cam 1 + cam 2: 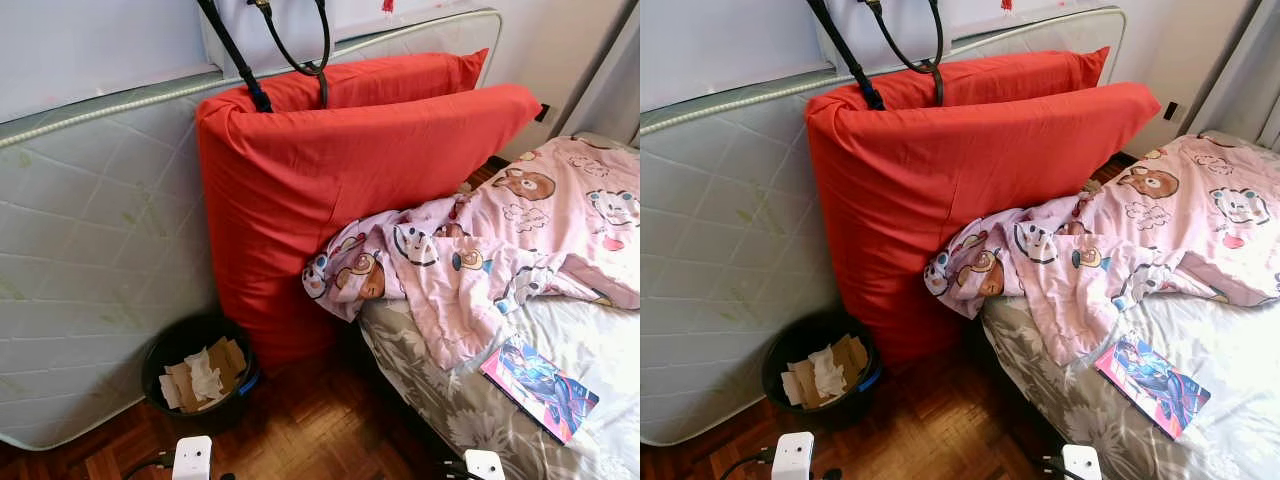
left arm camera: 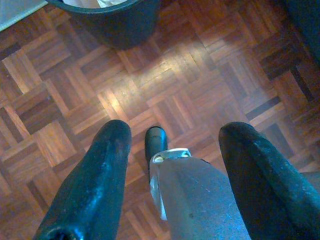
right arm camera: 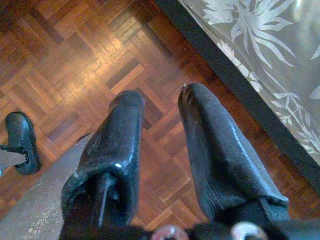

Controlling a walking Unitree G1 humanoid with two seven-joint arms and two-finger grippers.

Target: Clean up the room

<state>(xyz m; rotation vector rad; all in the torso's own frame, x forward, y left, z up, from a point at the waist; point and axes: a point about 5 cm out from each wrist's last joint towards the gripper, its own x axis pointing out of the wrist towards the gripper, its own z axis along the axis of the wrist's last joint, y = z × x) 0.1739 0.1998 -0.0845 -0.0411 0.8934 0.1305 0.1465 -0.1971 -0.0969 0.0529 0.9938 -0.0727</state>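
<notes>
A black waste bin (image 1: 160, 362) stands on the parquet floor and holds crumpled paper (image 1: 204, 376) and cardboard scraps. On the bed (image 1: 430, 385) at the right lies a rumpled pink cartoon blanket (image 1: 500, 250), with a colourful comic book (image 1: 538, 387) near the bed's front edge. Both arms hang low over the floor. My left gripper (image 2: 175, 131) is open and holds nothing, with the bin (image 2: 115, 22) just ahead of it. My right gripper (image 3: 161, 95) is also open and holds nothing, beside the bed's side (image 3: 260, 60).
A big folded red mattress leans against an upright pale mattress (image 1: 90, 230) on the left. Black straps (image 1: 300, 50) hang over the red mattress's top. Bare parquet (image 1: 300, 430) lies between the bin and the bed. My own foot (image 3: 22, 142) stands on the floor.
</notes>
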